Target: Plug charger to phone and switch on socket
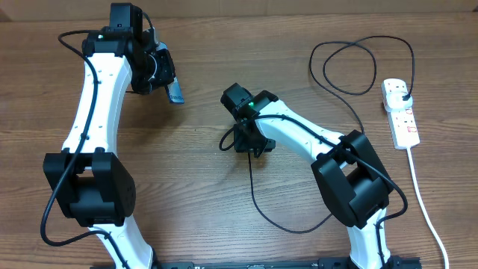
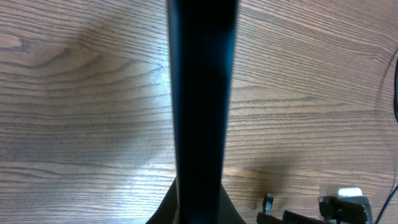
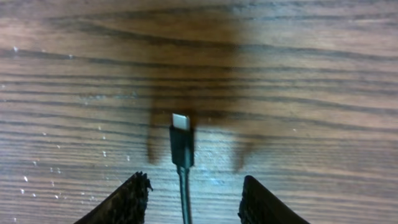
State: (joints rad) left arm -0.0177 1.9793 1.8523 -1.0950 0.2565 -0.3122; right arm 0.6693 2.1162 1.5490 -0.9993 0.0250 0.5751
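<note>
Centrally, right hand (image 3: 194,182) part-open astride charger (image 3: 181,144) tip, gaps both sides, left hand (image 1: 166,81) clamping phone (image 1: 176,96)

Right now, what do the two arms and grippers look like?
The left arm and right arm match: white curved links, bulky black joints, thin black cables alongside. A green light glows at the right wrist. Right gripper fingers are black, rough-edged.

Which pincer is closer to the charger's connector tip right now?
Right. The right pincer straddles the connector tip lying on the table, fingers either side, not touching it. The left pincer is far off across the table, holding the phone.
</note>
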